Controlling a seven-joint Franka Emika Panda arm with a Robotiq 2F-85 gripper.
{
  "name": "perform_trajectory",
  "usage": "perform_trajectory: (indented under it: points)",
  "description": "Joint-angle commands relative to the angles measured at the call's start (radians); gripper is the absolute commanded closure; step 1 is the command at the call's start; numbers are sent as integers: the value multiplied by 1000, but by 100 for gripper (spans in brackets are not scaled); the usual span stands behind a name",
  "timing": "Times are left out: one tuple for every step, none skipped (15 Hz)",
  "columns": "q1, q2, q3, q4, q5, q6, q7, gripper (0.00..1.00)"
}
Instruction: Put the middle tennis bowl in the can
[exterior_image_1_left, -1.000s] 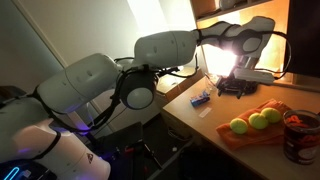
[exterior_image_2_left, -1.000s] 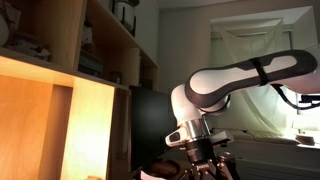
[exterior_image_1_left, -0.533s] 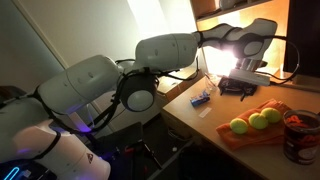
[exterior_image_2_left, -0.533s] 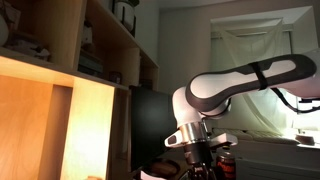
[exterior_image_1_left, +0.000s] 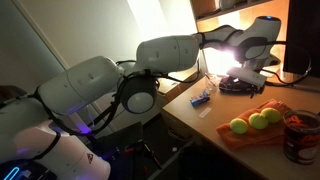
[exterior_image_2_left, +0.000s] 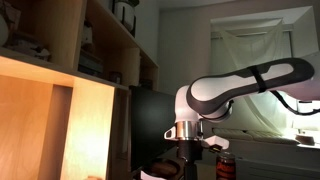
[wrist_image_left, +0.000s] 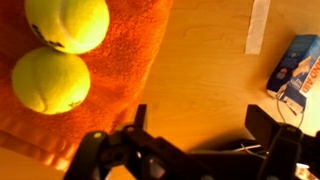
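Observation:
Three yellow-green tennis balls lie in a row on an orange cloth (exterior_image_1_left: 262, 130); the middle tennis ball (exterior_image_1_left: 257, 121) sits between the other two. The dark reddish-brown can (exterior_image_1_left: 299, 136) stands just right of them, and shows low down in an exterior view (exterior_image_2_left: 224, 164). My gripper (exterior_image_1_left: 243, 82) hovers over the wooden table behind the balls, apart from them. In the wrist view two of the balls (wrist_image_left: 50, 80) (wrist_image_left: 68, 20) lie at the upper left on the cloth. The gripper (wrist_image_left: 205, 125) is open over bare wood with nothing between its fingers (wrist_image_left: 268, 125).
A small blue box (exterior_image_1_left: 201, 98) lies near the table's left edge and shows again in the wrist view (wrist_image_left: 298, 65). A white tape strip (wrist_image_left: 258, 25) is stuck on the wood. A bright lamp glows behind the gripper. Wooden shelves (exterior_image_2_left: 60, 90) stand at one side.
The wrist and gripper have shifted to the right above the table in an exterior view. The balls and can have not moved. The jaws have stayed open.

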Motion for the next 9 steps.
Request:
perform_trajectory:
  points:
    - [-4,0,0,4,37,-38,-11,0]
    - [4,1,-20,3,26,-9,23,0]
    - [3,1,-19,3,32,-15,11,0]
    - [3,1,-18,3,35,-16,2,0]
    - [3,1,-18,3,35,-16,1,0]
    - [3,1,-18,3,36,-16,1,0]
    - [4,1,-20,16,34,-34,22,0]
    - [-1,1,-19,22,36,-57,27,0]
    - [-9,1,-17,21,43,-73,45,0]
